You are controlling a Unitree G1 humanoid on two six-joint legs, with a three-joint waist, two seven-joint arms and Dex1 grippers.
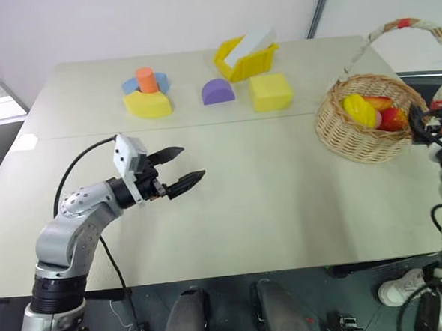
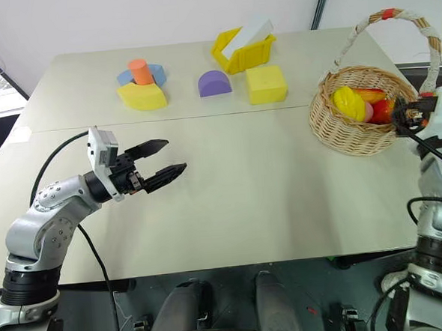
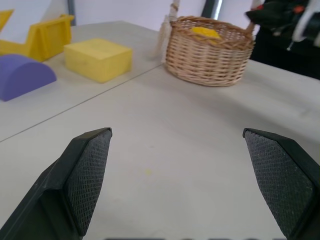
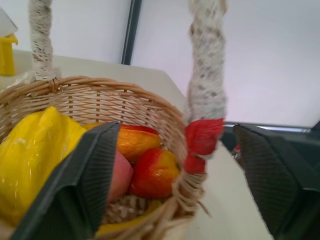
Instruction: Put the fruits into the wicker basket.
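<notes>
The wicker basket (image 1: 354,138) stands at the table's right side, its white-wrapped handle (image 1: 404,25) arching over it. Inside lie the fruits: a glossy yellow ridged piece (image 4: 35,155), a pink peach (image 4: 122,175) and red-orange pieces (image 4: 155,172). My right gripper (image 4: 175,127) is open at the basket's right rim. The handle's red-banded foot (image 4: 202,137) stands between its fingers, which hold nothing and do not touch it. My left gripper (image 1: 193,162) hovers open over the bare table to the left of centre, pointing towards the basket, with nothing between its pads (image 3: 92,170).
Foam blocks sit along the back of the table: a yellow cube (image 1: 270,92), a purple half-round (image 1: 217,91), a yellow open box (image 1: 244,59) with a white piece in it, and a yellow, blue and orange cluster (image 1: 147,91). The basket is close to the table's right edge.
</notes>
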